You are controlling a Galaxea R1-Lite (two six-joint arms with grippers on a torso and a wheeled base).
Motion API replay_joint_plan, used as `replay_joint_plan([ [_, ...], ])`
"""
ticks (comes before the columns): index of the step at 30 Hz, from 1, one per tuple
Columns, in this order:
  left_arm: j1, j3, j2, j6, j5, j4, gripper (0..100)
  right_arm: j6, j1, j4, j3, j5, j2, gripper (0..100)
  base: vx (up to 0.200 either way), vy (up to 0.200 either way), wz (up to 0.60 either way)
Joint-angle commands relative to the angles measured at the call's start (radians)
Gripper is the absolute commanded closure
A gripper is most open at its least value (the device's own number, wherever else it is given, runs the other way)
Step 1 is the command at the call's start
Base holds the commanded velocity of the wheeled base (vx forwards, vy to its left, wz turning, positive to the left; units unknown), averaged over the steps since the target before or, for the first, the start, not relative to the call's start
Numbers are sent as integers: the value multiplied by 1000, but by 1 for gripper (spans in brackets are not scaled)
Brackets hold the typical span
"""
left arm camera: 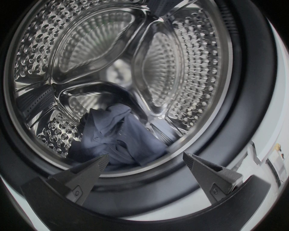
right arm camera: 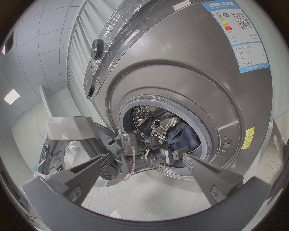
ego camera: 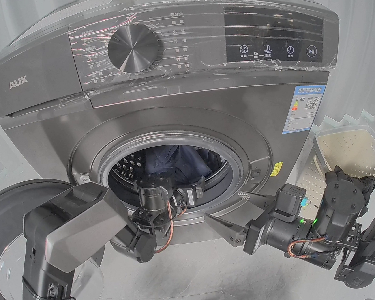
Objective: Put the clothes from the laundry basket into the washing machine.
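I see the dark blue crumpled garment (left arm camera: 120, 135) lying low in the steel drum (left arm camera: 168, 75) of the grey front-loading washing machine (ego camera: 182, 108). Its near edge is hidden behind my left gripper (left arm camera: 145, 155), which sits at the opening with jaws spread and empty. The right gripper (ego camera: 223, 205) hangs before the machine, jaws spread too. Its arm cuts off part of the cream perforated laundry basket (ego camera: 354, 150), so I cannot see the basket's bottom.

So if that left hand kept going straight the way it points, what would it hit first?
Most likely the dark blue clothes lying low in the drum, just beyond the open left hand. Depth is unclear; if it clears them, the drum's back wall comes next.
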Motion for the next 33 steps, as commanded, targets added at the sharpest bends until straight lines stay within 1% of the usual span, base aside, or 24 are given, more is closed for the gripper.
replay_joint_plan([
  [1,-94,235,-192,-3,-29,-64,0,0,10,1,18,-3,-3,0,0,0,0],
  [2,-112,302,-226,-6,-26,-95,0,0,8,1,35,-3,-4,0,0,0,0],
  [4,-124,385,-267,-8,-24,-121,0,-1,0,1,47,-5,-9,0,0,0,0],
  [5,-126,399,-273,-8,-24,-125,0,-3,-1,1,49,-5,-9,0,0,0,0],
  [6,-130,475,-313,-8,-24,-148,0,-7,-4,1,61,-8,-18,0,0,0,0],
  [9,-160,621,-402,-14,-26,-204,0,-38,-6,1,98,-8,-50,0,0,0,0],
  [10,-164,635,-413,-15,-26,-211,0,-41,-6,1,103,-8,-55,0,0,0,0],
  [11,-195,726,-468,-25,-26,-259,0,-46,-13,2,121,-11,-75,0,0,0,0],
  [12,-195,726,-468,-25,-26,-259,0,-46,-13,2,121,-11,-75,0,0,0,0],
  [13,-233,808,-522,-32,-24,-313,0,-46,-26,2,139,-20,-83,0,0,0,0],
  [14,-245,844,-546,-35,-24,-328,0,-47,-35,1,146,-25,-84,0,0,0,0],
  [16,-256,928,-592,-43,-26,-362,0,-47,-27,2,166,-31,-106,0,0,0,0],
  [17,-255,951,-605,-46,-26,-372,0,-49,-26,2,179,-32,-121,0,0,0,0],
  [18,-249,980,-622,-55,-27,-379,0,-52,-26,2,201,-37,-143,0,0,0,0],
  [21,-245,1038,-685,-92,-20,-382,0,-55,-32,4,231,-68,-184,0,0,0,0],
  [23,-244,1066,-718,-103,-17,-380,0,-57,-41,4,264,-74,-205,0,0,0,0],
  [25,-241,1080,-735,-101,-12,-380,0,-57,-44,2,290,-75,-225,0,0,0,0],
  [26,-232,1095,-747,-97,-3,-380,0,-57,-50,2,310,-80,-248,0,-200,0,0],
  [28,-219,1114,-758,-92,11,-380,0,-57,-61,4,327,-98,-270,0,-200,0,0],
  [29,-218,1127,-770,-90,17,-380,0,-58,-66,2,337,-120,-281,0,-200,0,0],
  [30,-216,1140,-786,-90,25,-382,0,-58,-70,4,348,-152,-291,0,-200,0,0],
  [31,-216,1144,-792,-90,26,-380,0,-58,-70,4,353,-164,-297,0,-200,0,0],
  [32,-215,1152,-810,-90,29,-380,0,-57,-70,5,360,-189,-316,0,-200,0,0],
  [33,-209,1154,-824,-87,31,-380,0,-55,-72,7,362,-198,-327,0,-200,0,0],
])
